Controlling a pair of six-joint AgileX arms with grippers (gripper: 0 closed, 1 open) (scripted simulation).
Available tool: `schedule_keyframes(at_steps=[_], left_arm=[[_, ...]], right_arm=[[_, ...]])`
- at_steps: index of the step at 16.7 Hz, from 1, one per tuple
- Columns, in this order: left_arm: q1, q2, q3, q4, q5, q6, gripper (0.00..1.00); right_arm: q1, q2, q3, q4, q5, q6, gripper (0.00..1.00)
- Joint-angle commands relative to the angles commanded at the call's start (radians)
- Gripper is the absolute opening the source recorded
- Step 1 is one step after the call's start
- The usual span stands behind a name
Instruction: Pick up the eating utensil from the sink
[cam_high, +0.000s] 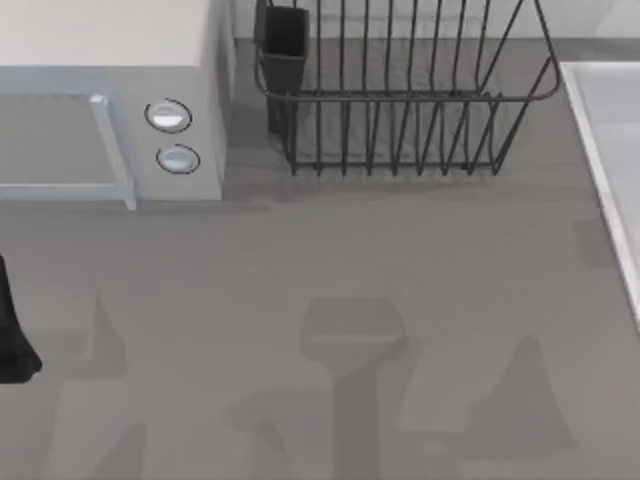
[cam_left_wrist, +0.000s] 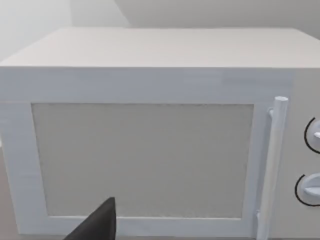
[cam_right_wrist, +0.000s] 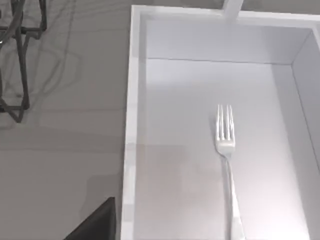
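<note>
Here fork (cam_right_wrist: 226, 165) lies flat in sink (cam_right_wrist: 131, 125) — right wrist view; tool states: cannot tell.

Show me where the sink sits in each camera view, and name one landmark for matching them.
Top view: the sink runs along the table's right edge, right of the dish rack.
Left wrist view: this camera faces the microwave door.
Right wrist view: the sink lies open, with the fork flat inside.
Shared landmark: the dish rack, beside the sink's rim in the top and right wrist views.
</note>
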Motion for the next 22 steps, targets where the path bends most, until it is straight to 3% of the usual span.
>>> schedule_keyframes(at_steps=[13,18,22], left_arm=[[0.0,0.0,0.0,0.0,0.0,0.0,1.0],[0.0,0.0,0.0,0.0,0.0,0.0,1.0],[0.0,0.0,0.0,0.0,0.0,0.0,1.0]], right_arm=[[-0.125,1.255,1.156,-0.673,0.007,-0.105,1.0],[-0.154,1.515,1.398,-0.814,0.01,-0.124,1.0],[-0.159,1.559,1.44,-0.838,0.01,-0.127,1.0]])
